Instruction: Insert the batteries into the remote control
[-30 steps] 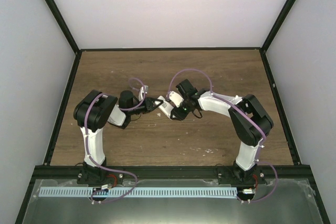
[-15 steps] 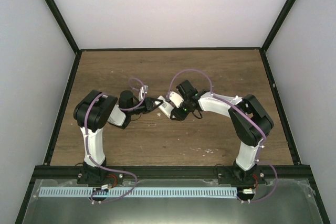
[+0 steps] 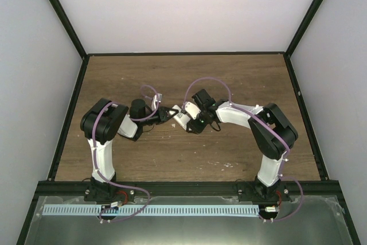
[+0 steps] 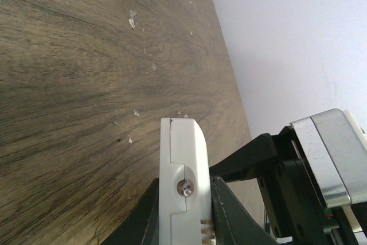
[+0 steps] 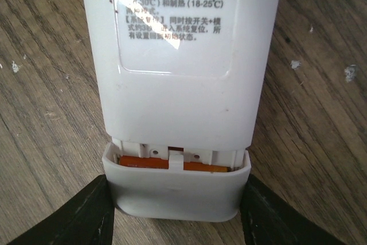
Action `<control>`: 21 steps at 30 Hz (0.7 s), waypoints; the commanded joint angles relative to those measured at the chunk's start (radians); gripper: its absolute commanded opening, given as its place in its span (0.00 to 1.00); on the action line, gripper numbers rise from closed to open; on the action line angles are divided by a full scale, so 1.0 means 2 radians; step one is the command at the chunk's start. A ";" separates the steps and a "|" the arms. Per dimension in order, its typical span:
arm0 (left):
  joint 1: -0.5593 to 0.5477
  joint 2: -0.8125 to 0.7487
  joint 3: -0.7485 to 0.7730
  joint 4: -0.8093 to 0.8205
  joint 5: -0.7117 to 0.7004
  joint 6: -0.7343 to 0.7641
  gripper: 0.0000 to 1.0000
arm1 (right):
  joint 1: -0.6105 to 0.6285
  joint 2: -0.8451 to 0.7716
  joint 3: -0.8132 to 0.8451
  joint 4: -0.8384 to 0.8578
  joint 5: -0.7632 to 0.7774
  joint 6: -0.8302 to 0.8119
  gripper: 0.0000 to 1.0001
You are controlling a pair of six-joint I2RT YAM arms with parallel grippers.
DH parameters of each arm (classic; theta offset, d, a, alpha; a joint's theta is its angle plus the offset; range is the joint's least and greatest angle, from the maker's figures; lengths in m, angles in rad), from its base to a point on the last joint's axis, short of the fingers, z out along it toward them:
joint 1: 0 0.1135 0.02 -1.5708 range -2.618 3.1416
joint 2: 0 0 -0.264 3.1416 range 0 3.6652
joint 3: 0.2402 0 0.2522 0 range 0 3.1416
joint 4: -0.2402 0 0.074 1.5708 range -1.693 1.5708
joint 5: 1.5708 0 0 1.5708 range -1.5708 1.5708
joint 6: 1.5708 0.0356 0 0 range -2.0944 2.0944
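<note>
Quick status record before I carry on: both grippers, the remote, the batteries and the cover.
left gripper: shut on the remote control, which sits edge-on between its fingers
remote control: back face toward the right wrist camera
batteries: orange strip visible inside the compartment, in the gap above the cover
battery cover: partly slid on, not fully closed
right gripper: fingers flank the battery cover, close against both sides; firm grip not clear

Since a second ago the right hand (image 3: 191, 124) has crept slightly left along the remote control (image 3: 182, 119), its forearm following and its jaws a touch wider.
</note>
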 commanded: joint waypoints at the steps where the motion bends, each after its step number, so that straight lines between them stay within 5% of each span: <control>1: -0.003 0.007 -0.005 0.008 0.002 0.011 0.00 | 0.007 0.013 -0.001 -0.011 0.015 0.002 0.51; 21: -0.003 0.008 -0.001 0.006 0.004 0.011 0.00 | 0.006 -0.016 0.023 -0.011 -0.010 -0.008 0.65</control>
